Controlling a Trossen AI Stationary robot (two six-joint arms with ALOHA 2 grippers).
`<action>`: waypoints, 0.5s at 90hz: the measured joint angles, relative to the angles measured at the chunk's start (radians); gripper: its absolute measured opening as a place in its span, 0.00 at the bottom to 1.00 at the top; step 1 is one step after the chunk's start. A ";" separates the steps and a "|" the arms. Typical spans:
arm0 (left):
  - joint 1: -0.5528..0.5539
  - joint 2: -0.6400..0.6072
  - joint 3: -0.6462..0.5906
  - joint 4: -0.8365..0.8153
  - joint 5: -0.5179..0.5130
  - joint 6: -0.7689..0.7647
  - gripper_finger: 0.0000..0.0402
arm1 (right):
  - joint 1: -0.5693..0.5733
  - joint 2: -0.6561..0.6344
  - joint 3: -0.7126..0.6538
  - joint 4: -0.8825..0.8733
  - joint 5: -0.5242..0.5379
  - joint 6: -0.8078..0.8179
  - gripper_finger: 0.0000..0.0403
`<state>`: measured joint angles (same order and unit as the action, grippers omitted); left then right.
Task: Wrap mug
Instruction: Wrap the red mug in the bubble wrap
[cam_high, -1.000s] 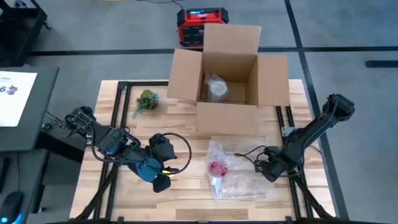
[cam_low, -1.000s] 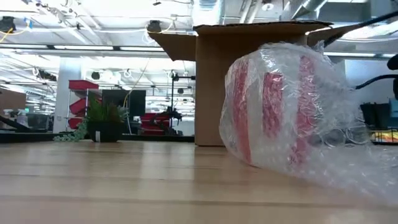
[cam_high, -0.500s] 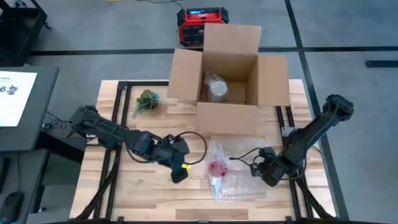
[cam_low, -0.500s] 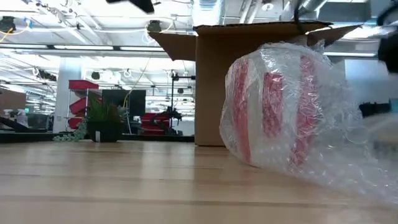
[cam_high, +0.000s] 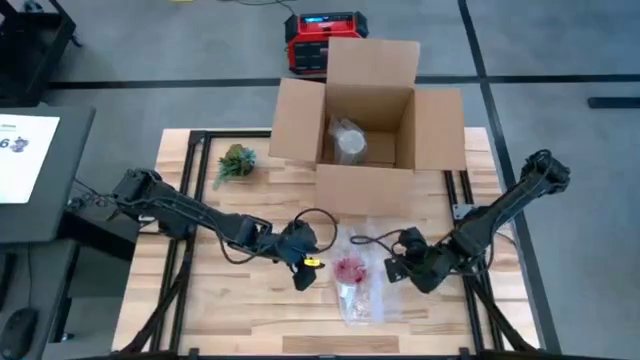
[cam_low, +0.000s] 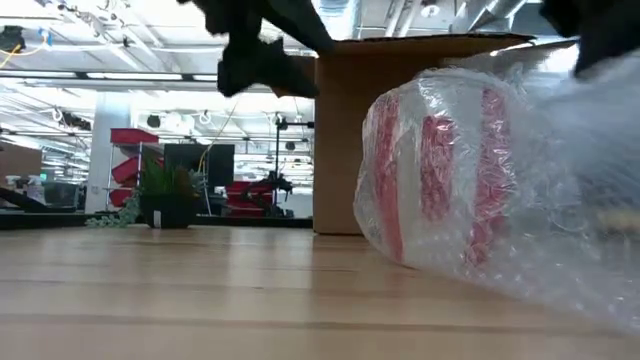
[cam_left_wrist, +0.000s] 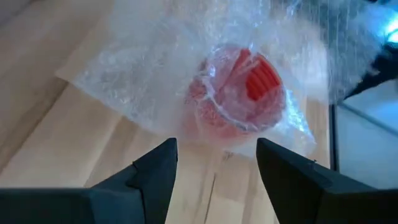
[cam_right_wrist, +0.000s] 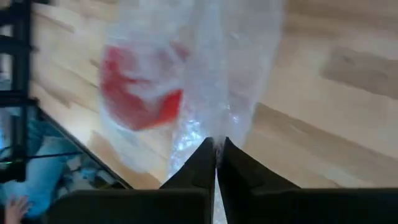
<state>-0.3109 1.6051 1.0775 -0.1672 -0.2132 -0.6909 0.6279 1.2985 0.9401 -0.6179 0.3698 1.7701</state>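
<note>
A red mug (cam_high: 349, 270) stands upright in clear bubble wrap (cam_high: 360, 300) at the table's middle near edge. In the low view the mug (cam_low: 440, 170) shows large through the wrap. My left gripper (cam_high: 303, 268) hangs open just left of the mug (cam_left_wrist: 239, 93), its fingers pointing at it and clear of it. My right gripper (cam_high: 395, 266) is just right of the mug, shut on the wrap (cam_right_wrist: 205, 81). My right gripper pinches a gathered part of the bubble wrap (cam_right_wrist: 214, 134) between its two shut fingers, coming from the table's right side. That part is lifted off the table and drawn toward the mug, while the rest of the wrap stays on the wood under the mug.
An open cardboard box (cam_high: 370, 110) with a wrapped object inside stands at the far middle. A small green plant (cam_high: 235, 160) sits at the far left. A red device (cam_high: 320, 40) is on the floor beyond the table. Bare wood lies at the near left.
My left gripper has travelled toward the table's right edge, up to the mug. My right gripper has moved left toward the mug with the wrap in its fingers. The wrap's right part, spread flat before, is now folded in toward the mug.
</note>
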 joint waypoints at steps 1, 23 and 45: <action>0.002 0.000 -0.007 0.010 0.003 -0.002 0.50 | -0.004 0.000 0.000 0.011 0.000 -0.012 0.00; 0.009 0.000 -0.108 0.141 0.084 -0.032 0.50 | -0.093 -0.001 0.001 0.250 0.000 -0.223 0.00; 0.009 0.097 -0.108 0.256 0.077 -0.034 0.50 | -0.138 -0.003 0.001 0.419 -0.006 -0.326 0.00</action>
<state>-0.3022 1.7020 0.9694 0.0887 -0.1358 -0.7245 0.4898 1.2958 0.9413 -0.1994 0.3642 1.4437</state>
